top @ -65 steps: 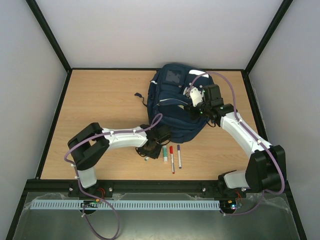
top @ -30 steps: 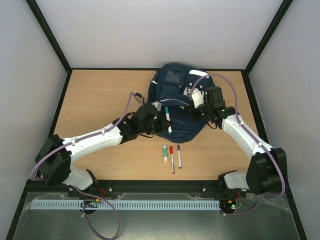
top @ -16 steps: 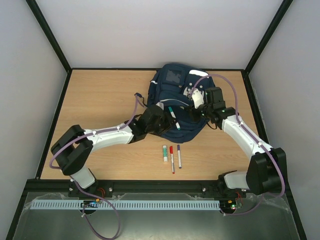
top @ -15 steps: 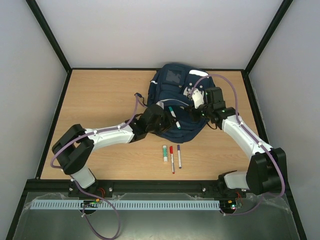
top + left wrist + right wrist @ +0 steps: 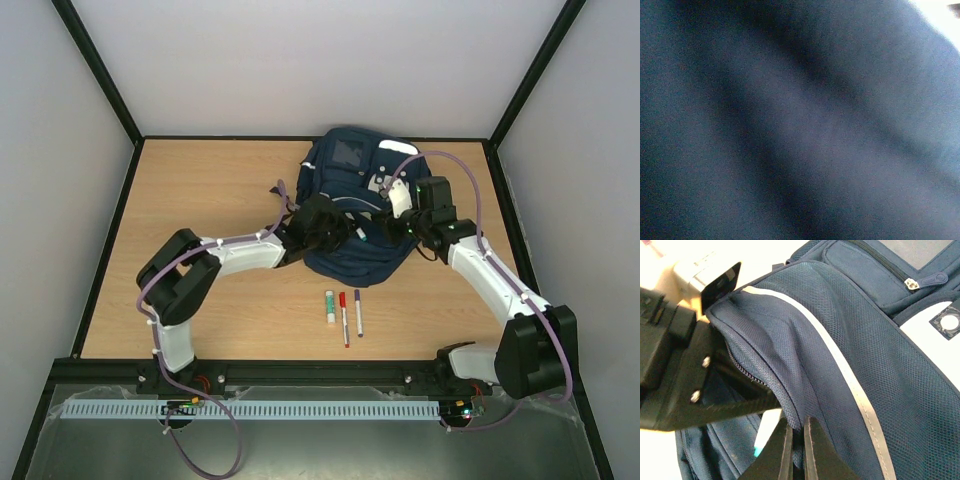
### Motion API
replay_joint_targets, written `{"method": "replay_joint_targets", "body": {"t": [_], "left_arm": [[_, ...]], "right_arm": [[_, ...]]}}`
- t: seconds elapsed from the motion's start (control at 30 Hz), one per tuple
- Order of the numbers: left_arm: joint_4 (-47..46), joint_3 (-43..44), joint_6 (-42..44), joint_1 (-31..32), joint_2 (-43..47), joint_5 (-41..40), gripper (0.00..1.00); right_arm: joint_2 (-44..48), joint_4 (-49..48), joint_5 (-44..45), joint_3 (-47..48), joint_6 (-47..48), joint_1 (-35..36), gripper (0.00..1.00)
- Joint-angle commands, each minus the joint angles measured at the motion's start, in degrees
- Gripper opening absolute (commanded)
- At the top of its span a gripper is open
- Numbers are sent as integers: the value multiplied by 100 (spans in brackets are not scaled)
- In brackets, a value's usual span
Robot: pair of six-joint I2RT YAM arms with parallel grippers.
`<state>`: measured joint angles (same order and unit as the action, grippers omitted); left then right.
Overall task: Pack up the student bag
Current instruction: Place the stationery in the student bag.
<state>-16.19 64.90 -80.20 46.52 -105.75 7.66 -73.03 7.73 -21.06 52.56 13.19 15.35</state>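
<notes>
A large navy blue fabric backpack (image 5: 345,262) with thin white reflective stripes lies on a wooden table (image 5: 200,200), directly beneath both pincers. The right pincer (image 5: 797,424) is clenched almost fully, pinching the zipped rim of the bag's opening between its two black fingers and holding it raised. The left pincer (image 5: 342,226) sits inside that opening, just beside the right one, closed and pressed against dark fabric. A white and teal tip (image 5: 764,436) shows under it; whether it is gripped is unclear.
</notes>
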Motion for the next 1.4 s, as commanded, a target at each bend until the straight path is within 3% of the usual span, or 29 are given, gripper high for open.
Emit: {"method": "replay_joint_targets", "body": {"t": [0.0,0.37,0.57,0.77,1.0,1.2,1.37], "left_arm": [[-252,496,-39,-170,-316,-242,2],[-663,1353,-334,-247,-1373,-494,3],[-691,1428,-262,-249,-1429,-400,23],[-649,1095,-63,-217,-1004,-331,34],[-464,689,291,-44,-227,-167,38],[407,355,743,200,570,-147,42],[1892,61,1435,445,1318,-601,42]], "right_arm": [[176,-104,-284,-45,-123,-37,1],[275,-148,-556,-140,17,-43,1],[245,-133,-589,-147,34,-42,1],[164,-127,-566,-136,52,-72,1],[73,-139,-389,-117,8,-118,1],[9,-131,-329,-108,16,-140,1],[23,-131,-350,-105,17,-138,1]]}}
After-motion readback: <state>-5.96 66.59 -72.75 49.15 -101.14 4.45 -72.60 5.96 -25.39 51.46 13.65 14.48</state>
